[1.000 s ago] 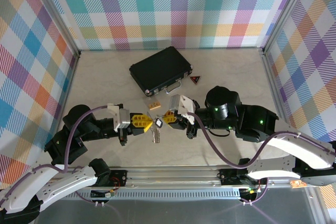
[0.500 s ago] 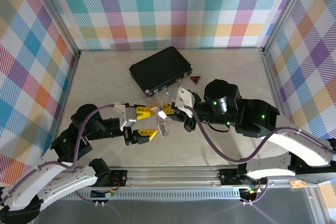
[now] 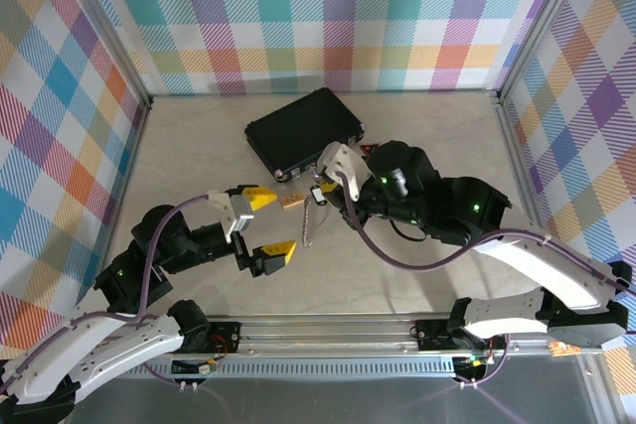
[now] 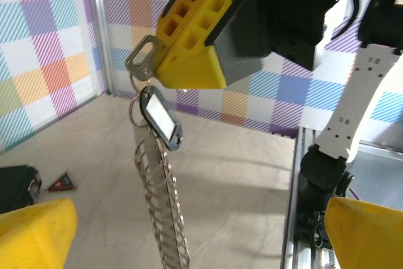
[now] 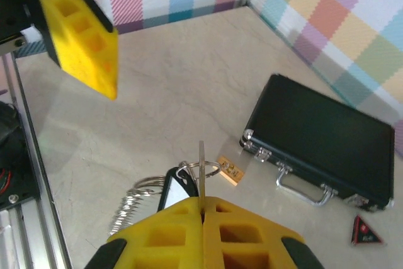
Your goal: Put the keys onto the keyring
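Since the earlier pictures the right gripper (image 3: 324,189) has gone away from the near edge toward the black case (image 3: 303,131), taking its load with it, and the left gripper (image 3: 280,223) has spread its fingers wide and now holds nothing. The right gripper's fingers are pressed together on the head of a flat silver key (image 4: 141,61). Below the key hangs a small dark-framed tag (image 4: 160,118), and below the tag the keyring (image 4: 165,218), which looks here like a long string of thin wire loops. Its long axis runs nearly straight down, with a small lean; whether its lower end touches the table (image 3: 199,146) I cannot tell. In the left wrist view the string hangs ahead of the left gripper, between its two yellow fingertips and somewhat toward the left one, not touching either. The left arm is therefore the free and nearer one, and I judge that the coming move is for it to close in on the hanging loops from the side, across their long axis. A swinging string would be hard to catch.
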Controlling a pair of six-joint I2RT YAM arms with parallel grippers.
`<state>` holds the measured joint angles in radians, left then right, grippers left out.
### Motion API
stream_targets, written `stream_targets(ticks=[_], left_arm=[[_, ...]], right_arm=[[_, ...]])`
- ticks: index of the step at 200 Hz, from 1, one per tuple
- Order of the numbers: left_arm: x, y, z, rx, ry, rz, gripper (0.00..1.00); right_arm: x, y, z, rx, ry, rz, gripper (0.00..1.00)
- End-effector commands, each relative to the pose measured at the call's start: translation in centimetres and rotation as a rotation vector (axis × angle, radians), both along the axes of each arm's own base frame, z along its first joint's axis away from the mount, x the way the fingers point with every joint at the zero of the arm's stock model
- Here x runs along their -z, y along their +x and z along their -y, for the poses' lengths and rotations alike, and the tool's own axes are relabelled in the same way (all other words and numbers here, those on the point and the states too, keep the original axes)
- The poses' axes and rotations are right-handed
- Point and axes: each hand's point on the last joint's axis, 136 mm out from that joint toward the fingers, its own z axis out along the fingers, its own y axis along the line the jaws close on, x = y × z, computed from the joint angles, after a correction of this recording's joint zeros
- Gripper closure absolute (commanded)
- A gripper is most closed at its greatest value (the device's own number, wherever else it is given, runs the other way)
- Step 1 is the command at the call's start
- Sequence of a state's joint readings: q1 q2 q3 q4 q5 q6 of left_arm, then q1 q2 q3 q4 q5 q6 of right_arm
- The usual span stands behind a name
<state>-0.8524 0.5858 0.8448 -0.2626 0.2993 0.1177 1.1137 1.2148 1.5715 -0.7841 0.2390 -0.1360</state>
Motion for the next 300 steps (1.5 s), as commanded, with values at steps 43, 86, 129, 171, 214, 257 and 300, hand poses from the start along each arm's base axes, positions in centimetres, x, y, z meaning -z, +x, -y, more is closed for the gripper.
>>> stream_targets(ticks=[43, 86, 129, 171, 214, 257, 300], left_arm=[[1.6, 2.8, -1.5, -0.195, -0.018, -0.102, 0.0], [3.9, 5.1, -2.5, -0.349, 0.037, -0.177, 0.0], [4.9, 6.4, -2.7, -0.42, 0.052, -0.212, 0.0], [4.9, 6.9, -1.9, -0.416, 0.007, -0.227, 0.0], [4.8, 7.2, -1.6, -0.412, -0.01, -0.233, 0.0], [4.8, 7.2, -1.4, -0.411, -0.021, -0.236, 0.0], [4.7, 7.4, -1.4, -0.416, -0.041, -0.237, 0.0]], right_arm=[[4.0, 5.3, 1.6, 0.255, 0.122, -0.197, 1.0], [6.9, 8.2, 1.5, 0.314, 0.116, -0.249, 1.0], [9.7, 10.6, 1.1, 0.343, 0.127, -0.315, 1.0], [12.5, 11.6, 0.4, 0.35, 0.115, -0.376, 1.0], [15.5, 11.9, 0.0, 0.364, 0.092, -0.443, 1.0], [18.1, 11.4, -0.2, 0.367, 0.08, -0.501, 1.0], [20.8, 9.4, 0.5, 0.363, 0.061, -0.59, 1.0]])
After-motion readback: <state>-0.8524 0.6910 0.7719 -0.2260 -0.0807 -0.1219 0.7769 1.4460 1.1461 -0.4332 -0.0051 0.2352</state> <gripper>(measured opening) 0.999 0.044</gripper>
